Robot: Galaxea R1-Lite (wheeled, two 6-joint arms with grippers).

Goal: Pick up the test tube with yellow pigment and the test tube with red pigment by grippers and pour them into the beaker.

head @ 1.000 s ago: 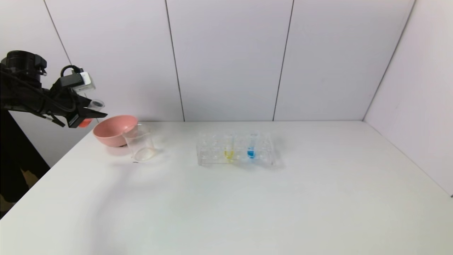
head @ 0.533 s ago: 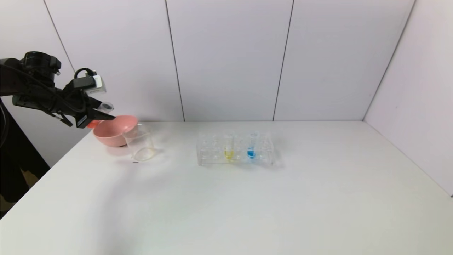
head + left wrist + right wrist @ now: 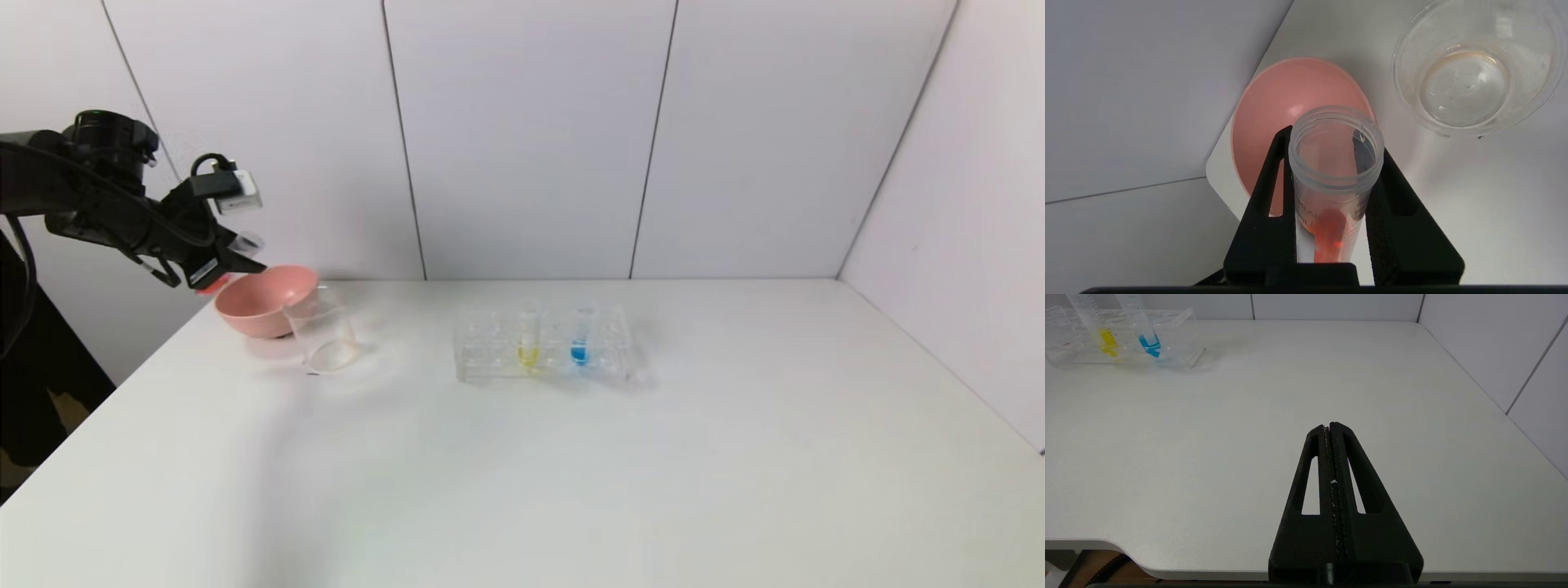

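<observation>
The robot's black two-fingered left claw is clamping the slim clear test tube with red pigment by its barrel, holding it tilted in the air above the far left corner of the white desk, its open mouth aimed over the pink plastic bowl and a little red-orange liquid lying low in its tip. The small clear cylindrical beaker is standing just beside the bowl, toward the middle of the desk, and appears to be holding nothing but a faint film. To pour well, the claw should probably be carrying the tube's mouth sideways past the bowl until it is sitting over the beaker's rim, then tipping slowly so the liquid is running inside the lip, not into the bowl. Further along, the clear plastic tube rack is keeping the test tube with yellow pigment and a blue-liquid tube upright, side by side. The right claw is idling near the desk's right front, its fingers pressed together on nothing
</observation>
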